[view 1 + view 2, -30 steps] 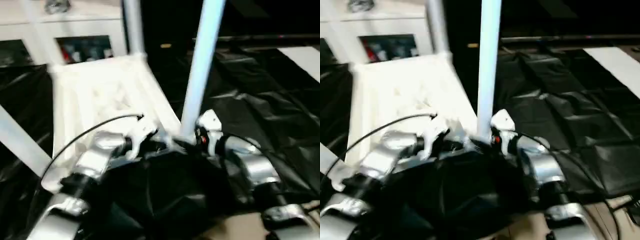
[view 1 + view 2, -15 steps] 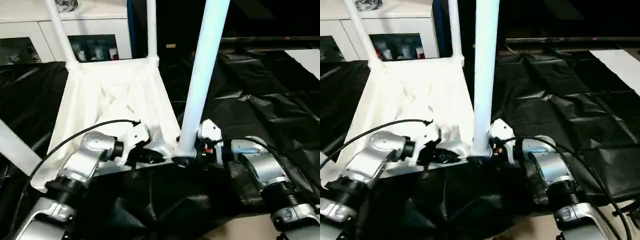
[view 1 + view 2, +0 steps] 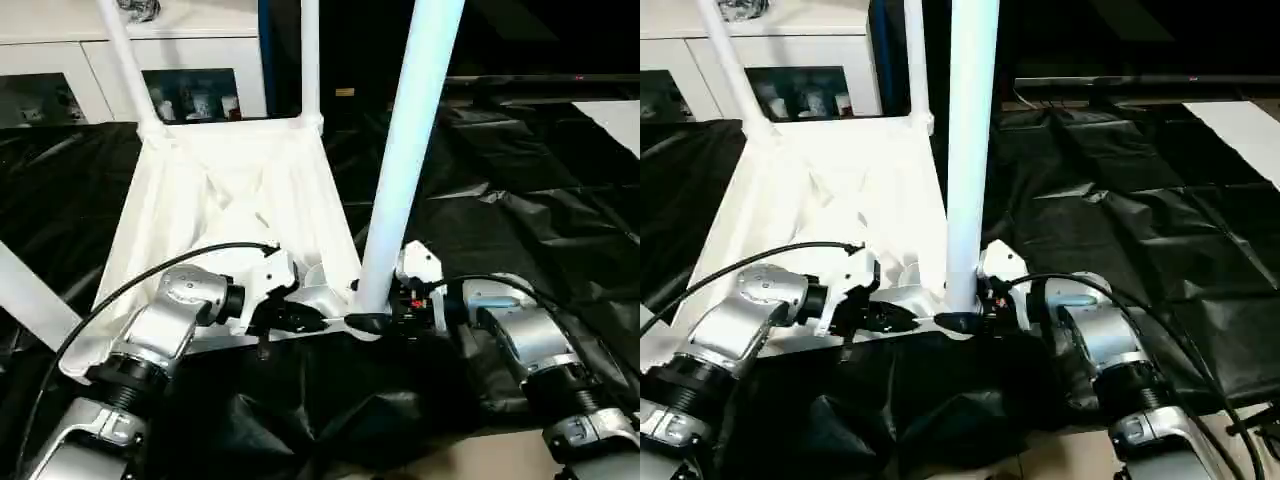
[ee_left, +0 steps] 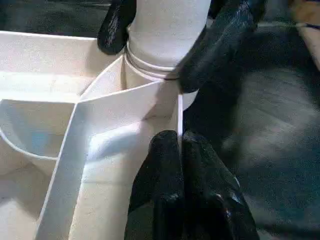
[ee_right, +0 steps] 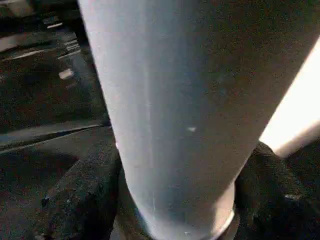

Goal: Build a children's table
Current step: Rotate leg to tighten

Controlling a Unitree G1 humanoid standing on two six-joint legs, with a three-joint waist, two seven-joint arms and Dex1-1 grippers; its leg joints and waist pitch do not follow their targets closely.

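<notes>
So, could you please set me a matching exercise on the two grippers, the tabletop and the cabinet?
Things:
1. left gripper
2. right gripper
3. tabletop
4. cabinet

States or places:
A. lying ribbed side up on black sheeting
B. standing behind, with glass doors
C. pinching the tabletop's thin edge wall
D. around the base of the near leg

Pairs: 1-C, 2-D, 3-A, 4-B

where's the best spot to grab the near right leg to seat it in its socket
Low on the near right leg, just above its corner socket, fingers either side from the robot's side. It stands upright and round, so a low straddle steadies it, as the right gripper does.
</notes>
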